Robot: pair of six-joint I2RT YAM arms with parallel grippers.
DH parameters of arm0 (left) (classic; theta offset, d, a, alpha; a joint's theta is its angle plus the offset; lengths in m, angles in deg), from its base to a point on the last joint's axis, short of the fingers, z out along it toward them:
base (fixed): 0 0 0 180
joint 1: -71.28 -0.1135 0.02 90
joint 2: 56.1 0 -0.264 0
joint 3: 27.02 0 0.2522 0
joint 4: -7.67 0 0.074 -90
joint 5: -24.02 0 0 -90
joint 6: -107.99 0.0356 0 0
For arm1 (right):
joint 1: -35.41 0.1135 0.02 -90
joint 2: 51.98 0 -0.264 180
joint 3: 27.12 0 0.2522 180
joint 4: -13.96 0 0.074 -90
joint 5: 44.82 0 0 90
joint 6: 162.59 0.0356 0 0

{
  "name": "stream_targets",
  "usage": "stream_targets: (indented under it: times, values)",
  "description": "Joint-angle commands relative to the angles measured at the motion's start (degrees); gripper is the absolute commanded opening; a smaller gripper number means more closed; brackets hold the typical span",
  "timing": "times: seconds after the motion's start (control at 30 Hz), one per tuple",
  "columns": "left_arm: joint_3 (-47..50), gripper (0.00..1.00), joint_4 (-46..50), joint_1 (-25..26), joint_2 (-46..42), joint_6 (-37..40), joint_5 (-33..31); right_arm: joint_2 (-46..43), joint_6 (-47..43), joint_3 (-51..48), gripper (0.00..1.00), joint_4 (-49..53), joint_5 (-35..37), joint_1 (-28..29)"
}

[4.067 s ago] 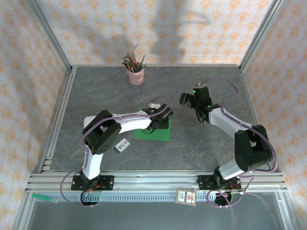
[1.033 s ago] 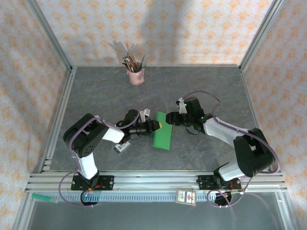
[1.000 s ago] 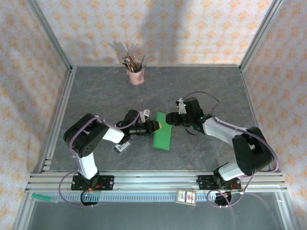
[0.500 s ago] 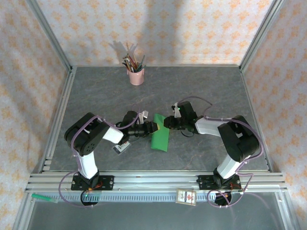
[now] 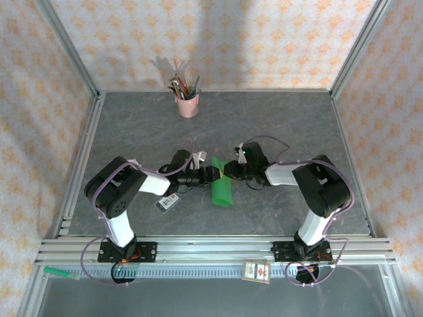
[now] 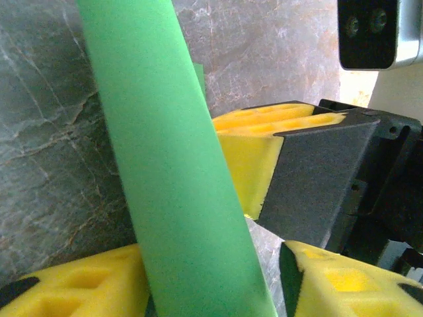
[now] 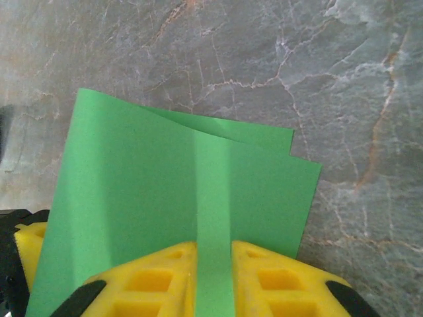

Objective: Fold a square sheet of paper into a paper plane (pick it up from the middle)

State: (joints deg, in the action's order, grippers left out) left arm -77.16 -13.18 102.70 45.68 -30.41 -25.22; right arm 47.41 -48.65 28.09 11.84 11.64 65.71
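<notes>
Jaws of the right tool [image 7: 213, 264] rest on the folded square sheet of paper [image 7: 152, 191] away from its crease; the left tool [image 6: 211, 281] stands apart around it.

We count one square sheet of paper [image 5: 222, 188], green, on one bench [image 5: 132, 125]. There are two arms, the left arm [image 5: 120, 191] and the right arm [image 5: 318, 188], and two pincers, the left pincer [image 5: 213, 175] and the right pincer [image 5: 232, 173]. One pink cup [image 5: 188, 107] holds pens too bunched for us to number. We count two white cards: the bench card [image 5: 168, 202] and the rail card [image 5: 255, 271].
</notes>
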Motion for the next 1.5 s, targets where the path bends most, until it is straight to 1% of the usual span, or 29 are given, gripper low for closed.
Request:
stream_targets:
  times: [0.0,0.1,0.27,0.4,0.63,0.77,0.83,1.07,1.17,1.2,1.33,1.47]
  values:
    - [-1.1,0.62,11.3,-0.4,-0.1,3.9,-6.4,0.7,1.9,-1.2,0.20,-3.0,1.5,0.7]
    - [-1.9,0.64,14.2,-0.2,0.0,4.3,-7.6,1.0,2.3,-1.5,0.20,-3.5,1.6,0.9]
    - [-3.0,0.63,18.5,-0.2,-0.5,5.3,-10.1,1.0,2.6,-2.1,0.20,-3.8,1.8,0.9]
    - [-3.4,0.55,20.7,-0.2,-1.1,5.9,-11.4,1.1,2.3,-1.8,0.20,-3.7,1.8,0.9]
    - [-4.0,0.37,22.3,-0.2,-1.0,6.7,-13.5,0.2,1.8,-0.3,0.21,-2.6,1.3,0.9]
    - [-4.7,0.32,23.2,-0.2,-1.0,7.4,-14.3,-1.8,0.7,0.8,0.24,-0.5,1.4,0.9]
    - [-4.9,0.31,23.4,-0.2,-1.4,7.7,-14.5,-3.0,-0.5,1.5,0.27,1.4,1.9,0.9]
    - [-4.9,0.32,24.3,-0.2,-1.7,7.6,-17.1,-6.0,-4.8,2.6,0.33,6.5,6.7,0.9]
    - [-4.9,0.36,24.8,-0.2,-1.5,7.7,-18.4,-5.9,-5.7,3.2,0.34,7.4,7.9,0.9]
    - [-4.9,0.36,24.8,-0.2,-1.4,7.7,-18.6,-5.7,-5.7,3.5,0.34,7.4,7.7,0.9]
    - [-5.4,0.45,26.4,0.0,-1.4,8.8,-20.2,-4.4,-5.2,4.1,0.35,6.6,6.0,0.9]
    - [-6.0,0.49,28.0,0.0,-1.6,10.0,-21.5,-4.3,-5.8,4.6,0.35,7.3,6.6,0.9]
